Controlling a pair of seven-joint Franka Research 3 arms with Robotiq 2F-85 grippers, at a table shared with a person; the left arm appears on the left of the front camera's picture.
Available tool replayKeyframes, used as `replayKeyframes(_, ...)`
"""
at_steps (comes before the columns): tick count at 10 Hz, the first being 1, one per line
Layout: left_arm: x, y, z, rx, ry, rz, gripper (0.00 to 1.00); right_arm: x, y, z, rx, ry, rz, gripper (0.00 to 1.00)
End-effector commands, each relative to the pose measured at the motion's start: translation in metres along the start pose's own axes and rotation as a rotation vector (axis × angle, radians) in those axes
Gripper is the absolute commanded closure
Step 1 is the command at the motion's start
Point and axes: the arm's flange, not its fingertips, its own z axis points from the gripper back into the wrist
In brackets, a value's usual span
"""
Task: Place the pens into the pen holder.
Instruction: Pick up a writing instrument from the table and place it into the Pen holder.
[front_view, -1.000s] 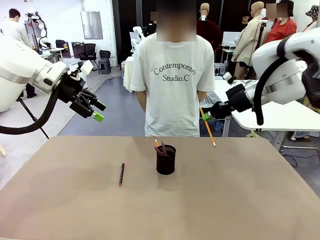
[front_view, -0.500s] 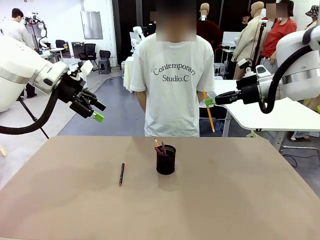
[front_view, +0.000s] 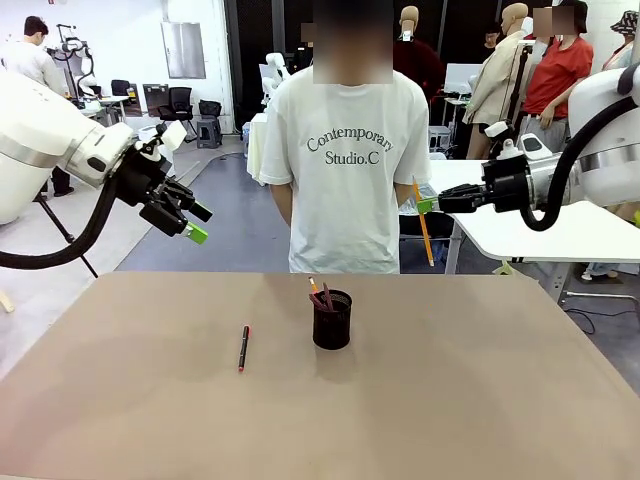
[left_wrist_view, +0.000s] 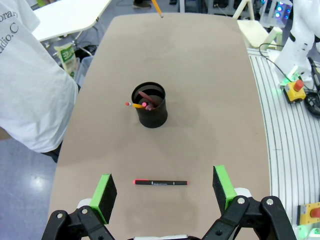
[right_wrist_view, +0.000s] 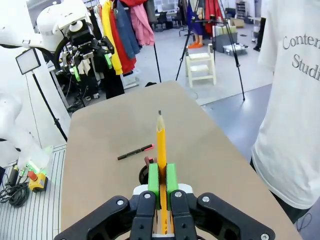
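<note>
Partly done, by my judgement: a few pens (front_view: 317, 291) stand in the black mesh pen holder (front_view: 332, 322) mid-surface (front_view: 480, 400); the right pincer (front_view: 424, 205) grasps a yellow pencil (front_view: 428, 240) aloft beyond the far edge; the black red-ended pen (front_view: 243, 348) lies between holder and left edge; the left pincer (front_view: 200, 223) hangs released.

One mesh cup (front_view: 332, 325) with at least two pens (front_view: 314, 288) in it, one black pen (front_view: 242, 348) on the one table (front_view: 480, 400), one yellow pencil (front_view: 427, 240), two grippers, the left gripper (front_view: 198, 224) and the right gripper (front_view: 425, 205), one person (front_view: 345, 170) across the table
</note>
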Motion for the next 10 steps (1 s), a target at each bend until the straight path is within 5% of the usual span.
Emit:
replayKeyframes(1,0.001,-0.001,0.002,0.004,0.015,0.008,0.0,0.004,0.004,-0.002,-0.016,0.006,0.013,1.0)
replayKeyframes(3,0.001,-0.001,0.002,0.004,0.015,0.008,0.0,0.002,0.001,0.0,-0.001,0.0,0.003,1.0)
replayKeyframes(6,0.001,-0.001,0.002,0.004,0.015,0.008,0.0,0.01,-0.015,-0.049,0.169,-0.24,0.11,1.0)
replayKeyframes(10,0.001,-0.001,0.002,0.004,0.015,0.008,0.0,-0.01,-0.014,-0.138,0.287,-0.187,0.189,1.0)
